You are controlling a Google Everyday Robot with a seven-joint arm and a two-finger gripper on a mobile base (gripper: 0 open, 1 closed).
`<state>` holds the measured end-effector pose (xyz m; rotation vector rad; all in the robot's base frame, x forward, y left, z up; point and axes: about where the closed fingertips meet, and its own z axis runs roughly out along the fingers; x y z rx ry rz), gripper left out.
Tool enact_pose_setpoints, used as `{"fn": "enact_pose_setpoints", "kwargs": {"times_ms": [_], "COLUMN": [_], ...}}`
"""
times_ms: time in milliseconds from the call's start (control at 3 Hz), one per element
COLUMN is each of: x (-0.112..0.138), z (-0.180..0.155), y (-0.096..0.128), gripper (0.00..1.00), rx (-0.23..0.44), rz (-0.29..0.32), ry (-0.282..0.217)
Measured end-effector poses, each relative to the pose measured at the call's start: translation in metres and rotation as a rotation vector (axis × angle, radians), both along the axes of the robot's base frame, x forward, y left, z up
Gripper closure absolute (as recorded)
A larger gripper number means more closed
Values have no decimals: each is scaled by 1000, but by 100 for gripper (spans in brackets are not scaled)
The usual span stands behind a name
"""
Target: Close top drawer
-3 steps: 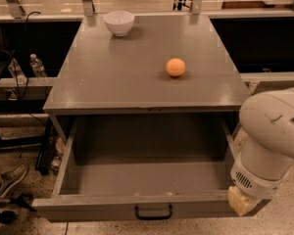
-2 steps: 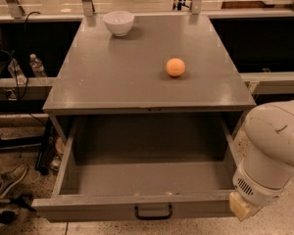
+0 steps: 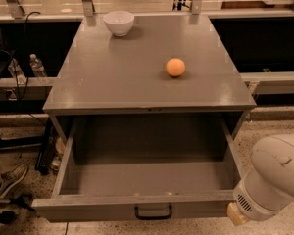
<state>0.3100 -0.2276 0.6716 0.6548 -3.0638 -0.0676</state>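
Observation:
The top drawer (image 3: 137, 207) of a grey metal cabinet stands pulled fully out toward me, its inside empty. Its flat front carries one black loop handle (image 3: 153, 212) at the centre, near the bottom edge of the view. My arm's white rounded housing (image 3: 274, 180) sits at the lower right, just beside the drawer's right front corner. The gripper itself is in view beside that corner.
On the cabinet top (image 3: 137, 67) sit an orange ball (image 3: 175, 67) right of centre and a white bowl (image 3: 118, 22) at the back left. A water bottle (image 3: 36, 65) and cables lie at the left. A shoe (image 3: 7, 180) rests on the speckled floor at lower left.
My arm's white housing has dropped lower and moved right, toward the frame's bottom right corner. The drawer, ball and bowl have not moved.

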Motion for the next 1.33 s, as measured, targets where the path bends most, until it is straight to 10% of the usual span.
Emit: {"fn": "enact_pose_setpoints", "kwargs": {"times_ms": [1000, 1333], "x": [73, 73], "z": [-19, -19], "y": [10, 10], "gripper": [100, 100], "rx": [58, 58], "rz": [19, 19], "ry": [-207, -207]}}
